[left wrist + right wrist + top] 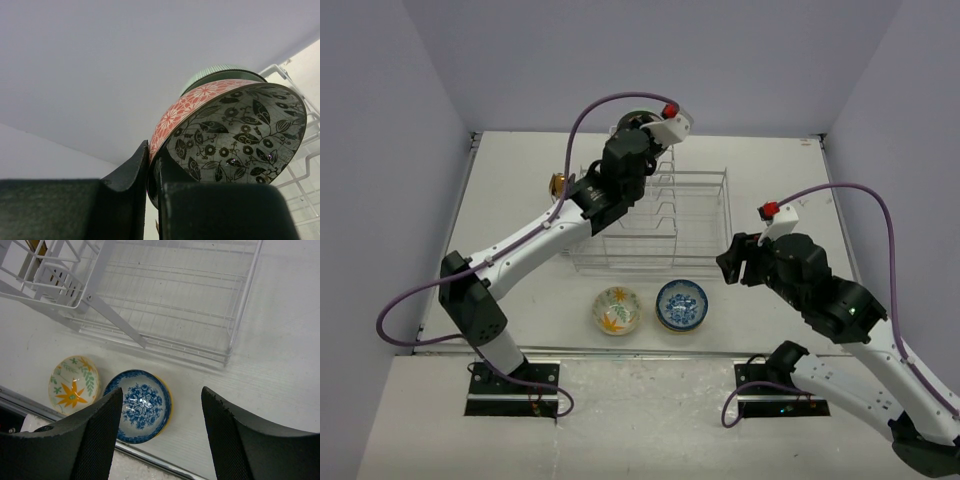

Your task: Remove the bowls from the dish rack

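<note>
My left gripper is shut on the rim of a bowl that is red-orange outside with a black leaf pattern inside. It holds the bowl at the far left end of the white wire dish rack. A pale green bowl shows just behind it. My right gripper is open and empty above the table in front of the rack. Below it sit a blue-and-white bowl with a yellow edge showing under it and a cream bowl with an orange flower. Both also show in the top view, blue and cream.
A small white utensil holder with gold cutlery hangs at the rack's left end, and the cutlery also shows in the top view. The rack's upright dividers stand along its left half. The table's near metal edge runs just in front of the two bowls.
</note>
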Controlling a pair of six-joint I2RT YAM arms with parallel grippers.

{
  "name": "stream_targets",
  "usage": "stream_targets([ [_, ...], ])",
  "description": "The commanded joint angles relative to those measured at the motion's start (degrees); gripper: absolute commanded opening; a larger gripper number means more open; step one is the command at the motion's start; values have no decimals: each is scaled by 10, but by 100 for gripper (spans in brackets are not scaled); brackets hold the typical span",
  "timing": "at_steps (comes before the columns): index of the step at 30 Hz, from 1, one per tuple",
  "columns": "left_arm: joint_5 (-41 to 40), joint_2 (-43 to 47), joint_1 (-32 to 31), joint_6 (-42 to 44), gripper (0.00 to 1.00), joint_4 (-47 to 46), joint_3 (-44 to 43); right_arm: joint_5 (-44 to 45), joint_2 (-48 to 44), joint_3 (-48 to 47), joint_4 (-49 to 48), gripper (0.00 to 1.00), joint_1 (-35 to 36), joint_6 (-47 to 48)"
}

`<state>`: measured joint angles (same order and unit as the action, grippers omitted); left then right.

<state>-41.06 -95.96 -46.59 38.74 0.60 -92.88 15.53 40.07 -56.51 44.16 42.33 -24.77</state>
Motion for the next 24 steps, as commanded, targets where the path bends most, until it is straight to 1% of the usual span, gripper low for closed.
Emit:
stream_targets([
  [1, 3, 46, 0, -23, 0, -73, -9, 5, 3, -9, -18, 65, 0, 8],
  [8, 7, 53, 0, -45, 0, -57, -14, 6, 6, -12, -17, 65, 0, 10],
  [11, 6, 62, 0, -78, 0, -42, -22, 6, 8, -17, -17, 65, 0, 10],
  [14, 13, 89, 0, -145, 0, -8, -34, 6, 11, -19, -17, 65, 0, 11],
  [15, 14, 98, 0, -187, 0, 22, -35, 8, 13, -19, -18, 65, 0, 11],
  [16, 12, 117, 0, -211, 0, 33, -37, 7, 15, -19, -19, 65, 0, 11],
  [17, 13, 125, 0, -232, 0, 64, -40, 6, 18, -19, -19, 65, 0, 11],
  [18, 18, 132, 0, -276, 0, 84, -48, 6, 22, -20, -20, 65, 0, 9],
  [20, 29, 157, 0, -319, 0, 140, -54, 4, 26, -22, -21, 65, 0, 8],
  [21, 37, 167, 0, -360, 0, 157, -54, 0, 27, -23, -23, 65, 0, 8],
  [24, 92, 219, 0, -435, 0, 218, -40, -2, 34, -28, -26, 65, 0, 9],
])
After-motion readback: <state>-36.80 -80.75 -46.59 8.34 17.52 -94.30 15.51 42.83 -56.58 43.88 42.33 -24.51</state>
